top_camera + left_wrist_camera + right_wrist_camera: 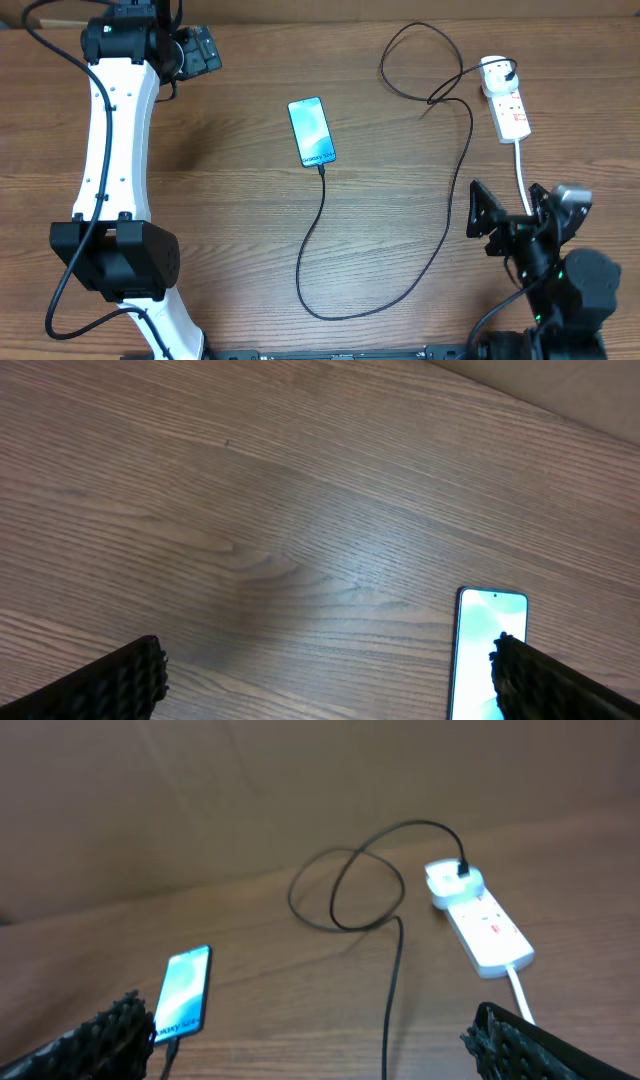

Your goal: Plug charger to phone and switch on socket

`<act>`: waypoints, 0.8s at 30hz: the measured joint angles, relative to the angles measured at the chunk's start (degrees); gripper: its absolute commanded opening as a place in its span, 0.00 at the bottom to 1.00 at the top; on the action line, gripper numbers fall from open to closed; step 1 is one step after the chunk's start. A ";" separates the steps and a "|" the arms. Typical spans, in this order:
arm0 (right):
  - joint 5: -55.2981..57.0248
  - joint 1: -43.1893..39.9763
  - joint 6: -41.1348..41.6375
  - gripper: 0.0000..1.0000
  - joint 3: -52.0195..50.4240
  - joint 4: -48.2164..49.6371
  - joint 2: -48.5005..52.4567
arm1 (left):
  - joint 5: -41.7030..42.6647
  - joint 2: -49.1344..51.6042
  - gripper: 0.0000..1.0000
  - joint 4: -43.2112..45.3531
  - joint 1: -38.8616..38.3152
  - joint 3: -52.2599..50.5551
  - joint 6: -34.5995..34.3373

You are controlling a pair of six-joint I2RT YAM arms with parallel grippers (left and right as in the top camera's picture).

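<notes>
The brown wood-grain bench (230, 210) lies under the left end effector (325, 680) and the right end effector (310, 1040), both released and empty, their fingertips visible in the frame. Ahead-right of the right one sits the white elongated power strip (482, 923), its switch too small to read. The thin black charger cable (395, 985) runs to the blue-screened, black-edged phone (182, 990) ahead-left, where the connector's seating is unclear.

Wood-grain table (240, 230), glossy phone (311, 131), white plastic socket (510, 112)
</notes>
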 measured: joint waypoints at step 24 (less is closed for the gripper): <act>-0.81 2.25 -8.17 1.00 -27.26 29.20 -20.39 | 0.00 0.00 1.00 -0.02 0.00 -0.02 -0.02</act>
